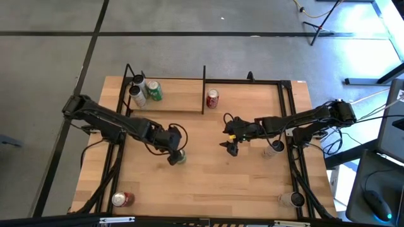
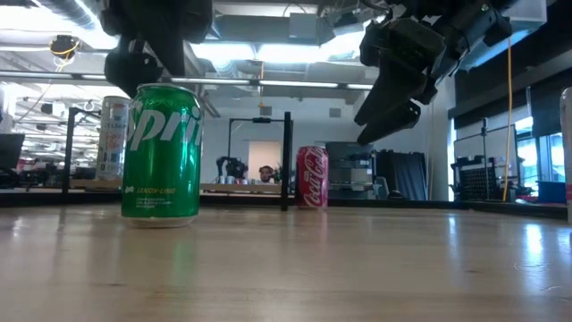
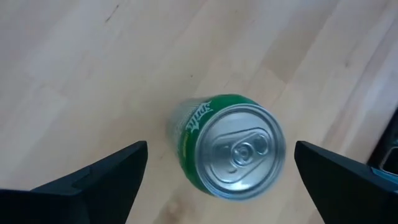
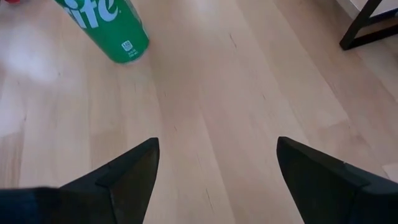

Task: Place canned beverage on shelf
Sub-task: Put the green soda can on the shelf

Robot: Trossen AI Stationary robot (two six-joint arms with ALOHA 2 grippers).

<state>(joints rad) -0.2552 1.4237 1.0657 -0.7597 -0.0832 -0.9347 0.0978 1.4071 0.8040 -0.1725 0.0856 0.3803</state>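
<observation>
Fingers (image 3: 93,177) of the left gripper (image 1: 175,156) are spread wide above an upright green can (image 1: 180,157) at the table's (image 1: 252,189) centre, short of the shelf (image 1: 180,94) at upper left. Its smooth, rigid wall is best gripped mid-height. The right gripper (image 1: 230,133) hovers open.

The Sprite can (image 2: 162,154) was bright green with white lettering and a silver top (image 3: 241,151). The Coca-Cola can (image 2: 312,177) beside the shelf (image 1: 183,101) was red with white script. The shelf's board was light wood, framed by black rods. Beside the green can (image 1: 154,91) on the shelf there stood a silver one (image 1: 138,95). The tabletop (image 1: 208,176) was pale wood with fine grain. Both grippers' fingers (image 4: 127,171) were dark, nearly black.
</observation>
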